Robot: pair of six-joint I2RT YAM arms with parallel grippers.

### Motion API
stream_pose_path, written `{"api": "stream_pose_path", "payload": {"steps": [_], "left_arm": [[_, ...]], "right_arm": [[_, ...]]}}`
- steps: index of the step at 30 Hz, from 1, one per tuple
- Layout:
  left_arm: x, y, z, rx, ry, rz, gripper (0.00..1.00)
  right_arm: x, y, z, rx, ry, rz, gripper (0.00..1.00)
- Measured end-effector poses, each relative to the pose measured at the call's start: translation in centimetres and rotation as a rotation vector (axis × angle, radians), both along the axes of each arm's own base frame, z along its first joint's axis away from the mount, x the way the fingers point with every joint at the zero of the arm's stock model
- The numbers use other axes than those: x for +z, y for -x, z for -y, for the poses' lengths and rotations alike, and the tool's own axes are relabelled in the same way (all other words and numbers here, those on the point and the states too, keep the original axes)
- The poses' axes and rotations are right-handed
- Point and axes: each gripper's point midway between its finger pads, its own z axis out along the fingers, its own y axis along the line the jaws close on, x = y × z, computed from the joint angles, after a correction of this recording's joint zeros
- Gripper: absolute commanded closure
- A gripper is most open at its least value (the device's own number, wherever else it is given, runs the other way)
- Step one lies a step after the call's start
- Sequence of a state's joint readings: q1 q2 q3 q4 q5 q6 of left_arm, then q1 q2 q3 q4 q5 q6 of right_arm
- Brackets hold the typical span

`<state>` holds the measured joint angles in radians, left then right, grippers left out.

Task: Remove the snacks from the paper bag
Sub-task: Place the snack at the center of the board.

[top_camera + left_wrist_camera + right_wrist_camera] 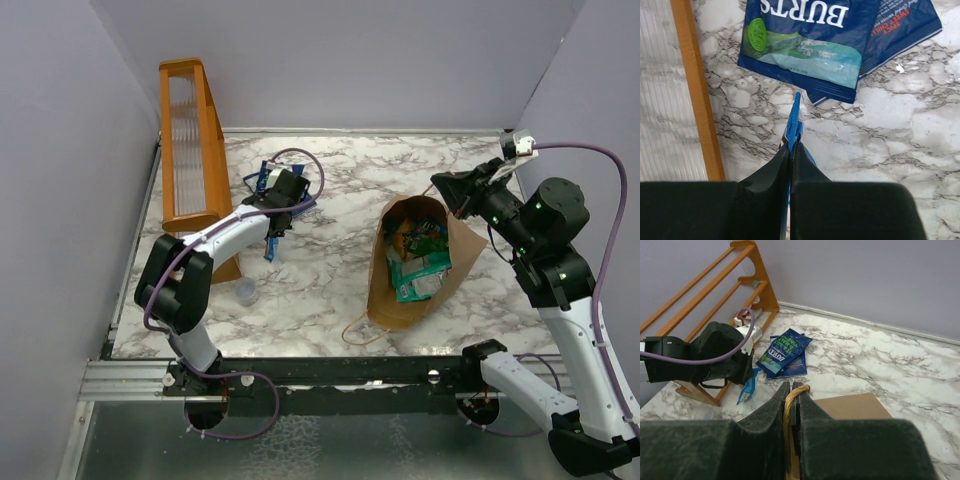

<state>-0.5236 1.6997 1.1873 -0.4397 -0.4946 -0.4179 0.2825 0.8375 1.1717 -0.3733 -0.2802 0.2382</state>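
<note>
**Top view.** The left gripper (274, 222) is closed on a thin blue packet (269, 246), which hangs beneath its fingers over the table (330, 300). Two laid-out packets (258, 180) lie just beyond the fingertips. The rack (190, 150) stands off to the gripper's left, and a clear cup (245, 292) sits behind it, toward the arm's base. The right gripper (440, 187) is at the far rim of the paper bag (385, 295), whose mouth is open toward the camera. The remaining snacks (420, 272) lie inside, below that gripper and on its near side.

**Left wrist view.** The jaws are pressed together with only the packet's edge between them, so the hold takes a narrow strip. The laid-out packets overlap directly ahead of the fingertips. The rack's rail runs along the left.

**Right wrist view.** The jaws are closed on the bag's cord handle (792, 400), with brown paper immediately beneath them and to the right.

**Hazards, as judged.**
- The edge hold is slight, so a quick swing could let the packet slip out early.
- Released from where it hangs, the packet may land on the overlapped pair and slide toward the rack.
- The cord is thin. If it slips or the paper tears, the bag could sag and its mouth could close over the remaining snacks.
- A hard pull on the cord would drag the bag.
- The cup lies near the left arm's likely path to the bag and could be knocked.
</note>
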Motion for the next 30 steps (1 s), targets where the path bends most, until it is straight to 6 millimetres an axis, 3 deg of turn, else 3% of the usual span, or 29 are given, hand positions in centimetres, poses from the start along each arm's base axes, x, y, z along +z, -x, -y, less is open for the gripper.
{"api": "stream_pose_path", "payload": {"steps": [3, 7, 16, 22, 27, 30], "left_arm": [[-0.2, -0.2, -0.7, 0.018, -0.006, -0.003, 1.00], [-1.2, -0.5, -1.3, 0.036, -0.018, -0.026, 0.87], [-1.7, -1.2, -1.2, 0.038, -0.013, -0.035, 0.77], [-1.7, -1.1, -1.0, 0.028, -0.003, -0.040, 0.60], [-0.5, -1.1, -0.6, 0.014, 0.026, -0.021, 0.51], [1.6, -1.1, -0.1, -0.005, 0.073, 0.021, 0.44]], "right_arm": [[0.0, 0.0, 0.0, 0.000, 0.000, 0.000, 0.94], [0.0, 0.0, 0.0, 0.000, 0.000, 0.001, 0.94], [0.1, 0.1, 0.1, -0.002, -0.001, 0.005, 0.94], [0.1, 0.1, 0.1, -0.002, -0.001, 0.005, 0.94], [0.1, 0.1, 0.1, -0.002, -0.001, 0.005, 0.94], [0.2, 0.2, 0.1, -0.002, -0.002, 0.006, 0.94]]}}
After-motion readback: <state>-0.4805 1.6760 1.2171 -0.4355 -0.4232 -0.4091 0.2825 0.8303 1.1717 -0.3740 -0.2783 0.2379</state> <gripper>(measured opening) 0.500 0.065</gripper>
